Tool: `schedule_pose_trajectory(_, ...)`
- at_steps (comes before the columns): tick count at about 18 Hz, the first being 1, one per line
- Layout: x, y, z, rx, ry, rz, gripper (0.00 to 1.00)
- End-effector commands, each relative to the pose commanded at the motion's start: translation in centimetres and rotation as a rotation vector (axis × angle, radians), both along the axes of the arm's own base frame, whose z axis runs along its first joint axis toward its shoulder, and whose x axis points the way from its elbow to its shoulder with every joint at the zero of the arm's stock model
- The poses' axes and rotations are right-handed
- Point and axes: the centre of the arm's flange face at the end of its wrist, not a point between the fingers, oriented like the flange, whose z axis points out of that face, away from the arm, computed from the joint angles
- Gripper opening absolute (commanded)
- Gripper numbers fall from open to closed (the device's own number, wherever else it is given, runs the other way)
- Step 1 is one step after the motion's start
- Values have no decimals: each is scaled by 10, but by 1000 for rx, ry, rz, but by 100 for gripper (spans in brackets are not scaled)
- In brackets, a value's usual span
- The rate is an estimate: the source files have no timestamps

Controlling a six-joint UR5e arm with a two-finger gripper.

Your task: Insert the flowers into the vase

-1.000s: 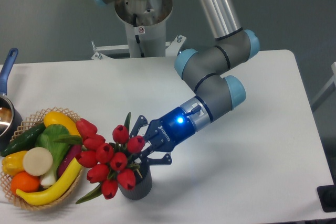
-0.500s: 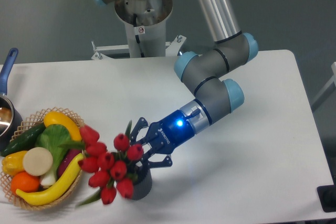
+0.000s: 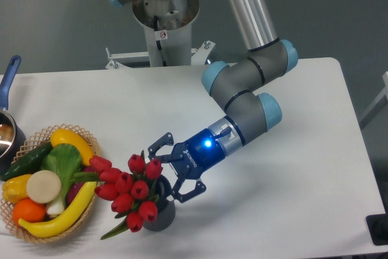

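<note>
The flowers (image 3: 128,190), a bunch of red tulip buds with green leaves, stand with their stems in the vase (image 3: 160,216) and lean out to the left over its rim. The vase is a small dark grey cylinder near the table's front edge, mostly covered by the buds. My gripper (image 3: 173,168) is just above and to the right of the vase. Its jaws are spread wide, one finger (image 3: 159,143) behind the bunch and the other (image 3: 189,191) in front, and neither presses on the stems.
A wicker basket (image 3: 37,237) with a banana, an orange, a cucumber and other produce sits at the front left, almost touching the buds. A pot with a blue handle (image 3: 8,76) stands at the left edge. The arm's base (image 3: 163,22) is at the back.
The jaws have opened wide and let go of the stems. The bunch has settled into the vase, leaning left. The gripper has barely moved.
</note>
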Motion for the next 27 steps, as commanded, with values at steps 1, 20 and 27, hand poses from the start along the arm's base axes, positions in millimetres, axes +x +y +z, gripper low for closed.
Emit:
schedule_pose_trajectory(1,-3,-6,5,3,9,11,100)
schedule_pose_trajectory(20,5,-126,122,-525,631,270,100)
schedule_pose_trajectory(27,-19,-147,160,-575,722,359,100)
